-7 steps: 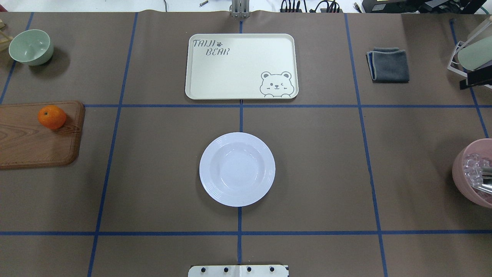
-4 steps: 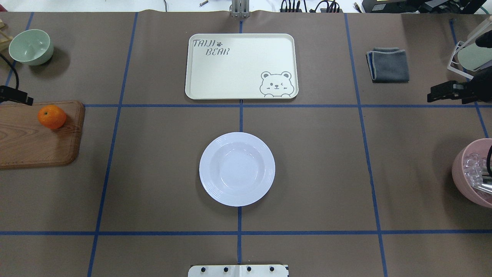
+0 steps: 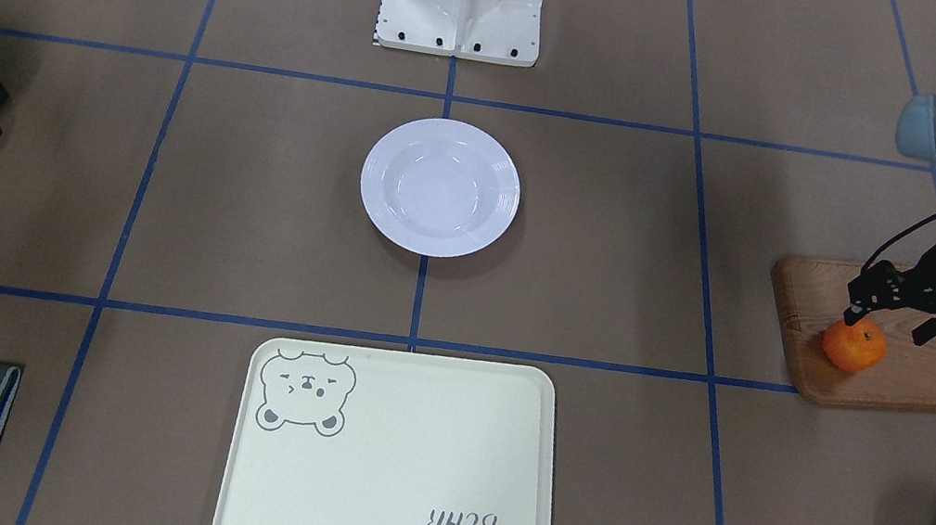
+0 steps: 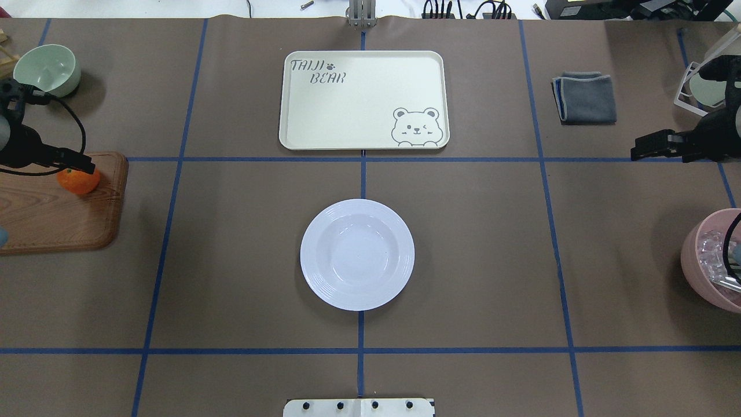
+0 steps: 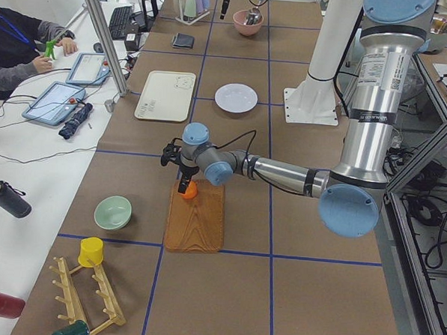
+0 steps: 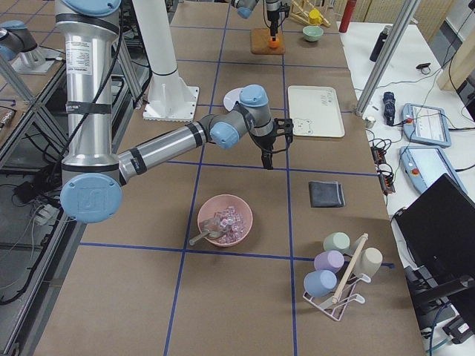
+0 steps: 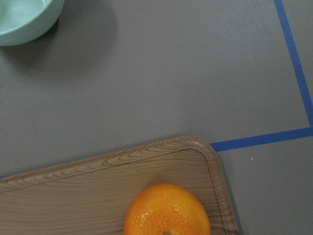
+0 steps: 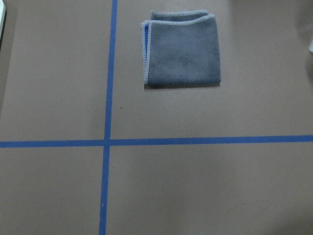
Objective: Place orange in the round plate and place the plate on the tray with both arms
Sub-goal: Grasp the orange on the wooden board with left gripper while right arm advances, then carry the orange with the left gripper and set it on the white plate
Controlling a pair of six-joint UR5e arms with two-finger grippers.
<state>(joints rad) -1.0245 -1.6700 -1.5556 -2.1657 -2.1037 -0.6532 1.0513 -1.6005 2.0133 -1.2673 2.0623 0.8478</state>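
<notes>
**A:** Orange [image 3: 854, 347] first: where does it sit, and what are the fingers doing?

**B:** It lies on the wooden board [image 3: 928, 382], close to the board's rounded corner on the side toward the table's middle. The left gripper [image 3: 889, 320] hangs right over it, fingers spread wide and holding nothing. One fingertip lines up with the top of the fruit, but I cannot tell whether it touches.

**A:** And the other one?

**B:** The right gripper [image 4: 639, 147] is parted too, and empty. It hovers over bare table [image 4: 231, 231], between the grey cloth [image 4: 584, 97] and the pink bowl [image 4: 709, 260].

**A:** How much room is there to move?

**B:** The round plate [image 4: 357, 255] sits alone at the centre, well apart from the board, with open brown surface between them. The tray [image 4: 359, 98] lies just beyond the plate, across a blue tape line [image 4: 463, 159], with nothing on it. The green bowl [image 4: 46, 69] stands near the board's far end, apart from the orange.

**A:** Arm poses?

**B:** The left arm [image 5: 283, 173] reaches low and nearly level along the table, its wrist bent so the fingers point down at the fruit. The right arm [image 6: 171, 144] stretches out over the table, its gripper also turned downward.
</notes>
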